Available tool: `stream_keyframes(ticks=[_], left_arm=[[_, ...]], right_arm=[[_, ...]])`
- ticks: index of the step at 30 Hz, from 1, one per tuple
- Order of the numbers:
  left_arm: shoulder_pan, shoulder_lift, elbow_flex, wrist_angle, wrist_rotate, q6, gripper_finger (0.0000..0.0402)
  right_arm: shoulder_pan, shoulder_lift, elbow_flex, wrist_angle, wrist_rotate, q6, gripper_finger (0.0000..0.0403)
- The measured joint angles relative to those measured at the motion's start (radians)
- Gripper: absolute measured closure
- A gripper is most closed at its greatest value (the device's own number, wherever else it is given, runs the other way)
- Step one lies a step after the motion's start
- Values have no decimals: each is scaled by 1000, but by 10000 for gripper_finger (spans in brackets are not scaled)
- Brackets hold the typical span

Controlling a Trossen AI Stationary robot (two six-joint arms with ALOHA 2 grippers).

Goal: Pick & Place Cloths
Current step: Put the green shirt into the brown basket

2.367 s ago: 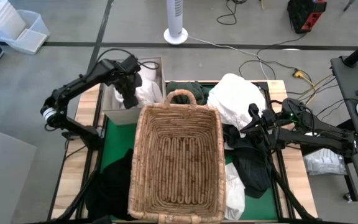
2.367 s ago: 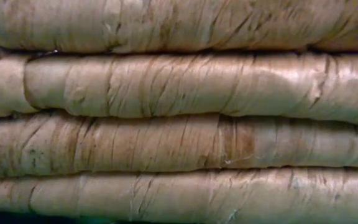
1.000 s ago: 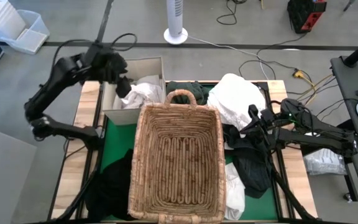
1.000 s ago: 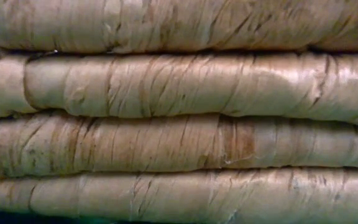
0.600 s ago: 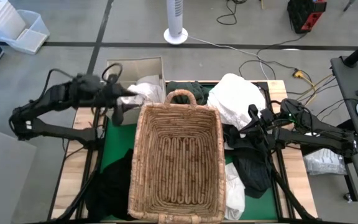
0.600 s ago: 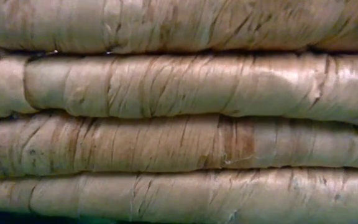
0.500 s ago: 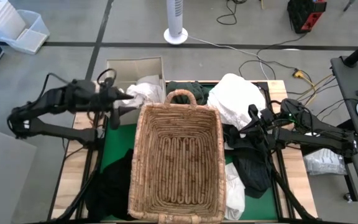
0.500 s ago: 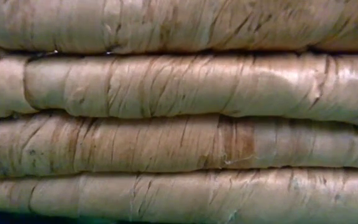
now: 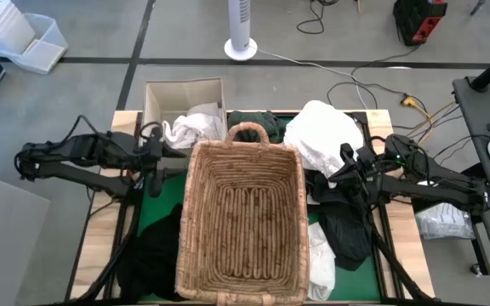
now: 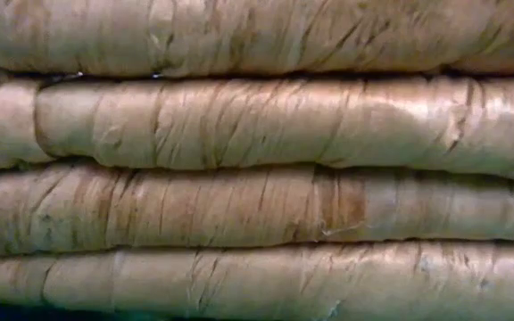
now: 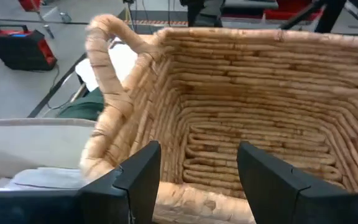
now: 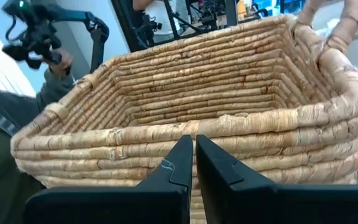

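Grey floor all round; wooden table (image 9: pixel 109 217) topped by a green mat (image 9: pixel 154 191), wicker basket (image 9: pixel 242 223) in the middle with nothing in it. Left gripper (image 9: pixel 154 160) sits at the basket's left far corner, fingers (image 11: pixel 143 172) spread apart, nothing between them, pointing at the basket wall. Right gripper (image 9: pixel 347 167) waits by the basket's right side, fingers pressed together, holding nothing. Cloths lie outside the basket: a white cloth (image 9: pixel 192 126) in the cardboard box (image 9: pixel 181 89) behind the left gripper (partly spilling over its edge), a dark green one (image 9: pixel 258 121) behind the handle, a big white bundle (image 9: pixel 323 136) and black cloth (image 9: pixel 344 229) on the right, another black one (image 9: pixel 153 255) at near left. Low view: only basket weave.
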Motion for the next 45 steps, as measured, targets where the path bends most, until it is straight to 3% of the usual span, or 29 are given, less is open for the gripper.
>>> stream_keyframes(ticks=[16, 26, 35, 41, 45], left_arm=[[-30, -7, -45, 134, -23, 48, 212], [-30, -7, -46, 129, -46, 36, 212], [-30, -8, -46, 125, -62, 14, 212], [-30, -8, -46, 122, -63, 8, 212], [-29, -8, -46, 122, -63, 3, 212]], right_arm=[[0, 39, 5, 37, 1, 23, 390], [17, 53, 154, -89, 33, -39, 390], [82, 105, 220, -292, 223, -72, 390], [162, 146, 242, -316, 294, -58, 390], [232, 179, 291, -395, 427, -54, 390]])
